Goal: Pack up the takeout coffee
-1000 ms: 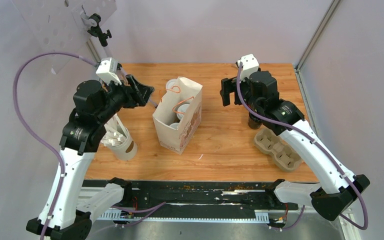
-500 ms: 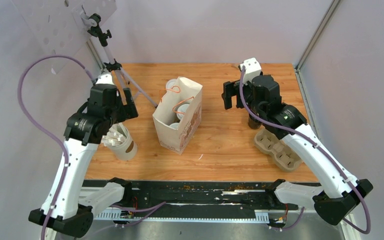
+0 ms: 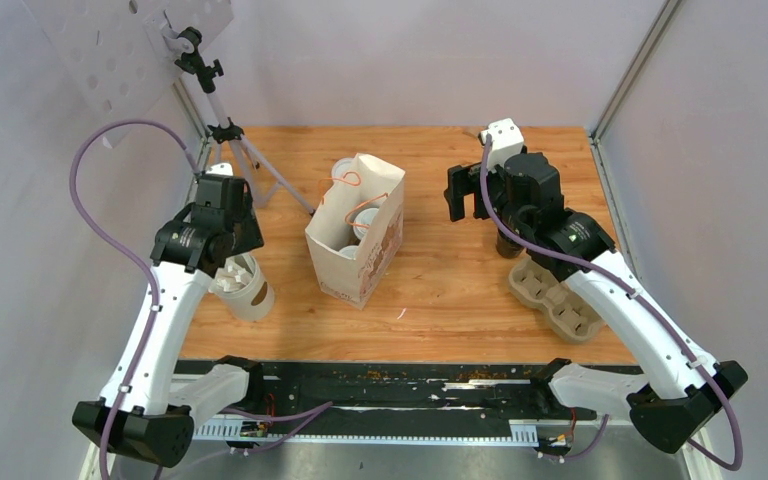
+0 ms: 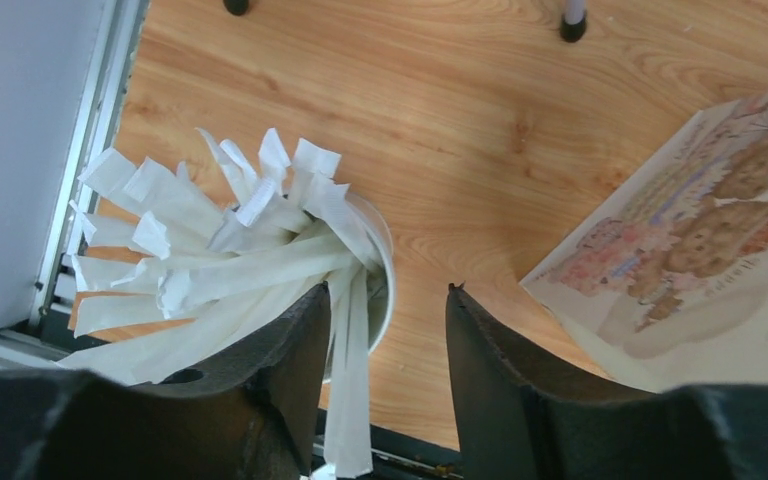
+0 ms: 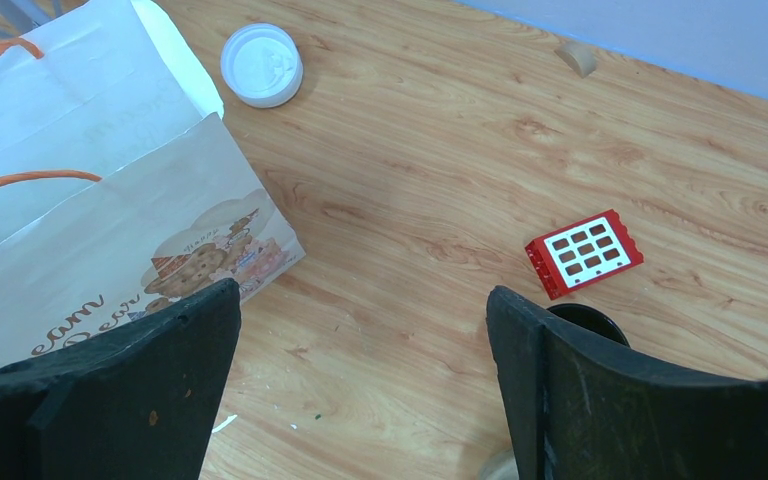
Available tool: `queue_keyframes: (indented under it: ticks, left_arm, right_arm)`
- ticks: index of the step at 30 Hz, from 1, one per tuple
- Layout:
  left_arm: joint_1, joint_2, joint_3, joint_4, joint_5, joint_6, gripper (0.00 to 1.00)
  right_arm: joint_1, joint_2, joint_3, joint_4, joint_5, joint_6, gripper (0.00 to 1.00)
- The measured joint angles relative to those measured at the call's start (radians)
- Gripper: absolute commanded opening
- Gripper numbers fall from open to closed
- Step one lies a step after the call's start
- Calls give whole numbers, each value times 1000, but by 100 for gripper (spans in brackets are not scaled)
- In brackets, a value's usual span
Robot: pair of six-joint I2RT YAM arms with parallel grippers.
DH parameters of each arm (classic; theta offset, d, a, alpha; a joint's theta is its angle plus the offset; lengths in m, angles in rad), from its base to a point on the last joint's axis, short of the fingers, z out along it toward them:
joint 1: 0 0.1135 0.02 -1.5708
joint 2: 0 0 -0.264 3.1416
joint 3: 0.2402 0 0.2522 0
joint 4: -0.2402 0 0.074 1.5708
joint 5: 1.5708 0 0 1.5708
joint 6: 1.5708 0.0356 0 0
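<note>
Coffee in the bag, both pincers empty.
A white-lidded coffee cup (image 3: 365,221) sits inside the open paper bag (image 3: 378,250) in the middle of the bench (image 3: 440,290). The left pincer (image 4: 385,300), fingers partly apart, hangs over a cup of paper-wrapped straws (image 4: 260,250). The right pincer (image 5: 362,295), spread wide, hovers beside the bag near a red block (image 5: 584,252).

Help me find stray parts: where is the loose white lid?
The white lid lies flat on the table just behind the paper bag, at its far left corner in the top view.
</note>
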Motion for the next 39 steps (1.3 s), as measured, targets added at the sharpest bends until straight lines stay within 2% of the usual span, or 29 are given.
queue_keyframes:
  ticks: [4, 9, 16, 20, 28, 33, 39]
  left_arm:
    - [26, 0, -45, 11, -19, 3, 49]
    - [32, 0, -83, 55, -42, 8, 40]
    - [40, 34, -76, 109, -70, 13, 33]
    - [40, 87, -29, 121, -93, 20, 31]
    - [40, 93, -16, 131, -118, 44, 31]
    - [42, 94, -16, 132, -128, 56, 37]
    - [43, 95, -16, 133, -140, 66, 33]
  right_arm:
    - [0, 0, 0, 0, 0, 0, 93]
    - [0, -2, -3, 0, 1, 0, 93]
    - [0, -34, -22, 1, 10, -1, 94]
    - [0, -52, -39, 5, 20, -11, 95]
    - [0, -59, -60, 17, 40, -29, 96]
    - [0, -59, -60, 23, 47, -34, 96]
    - [0, -59, -60, 23, 53, -53, 96]
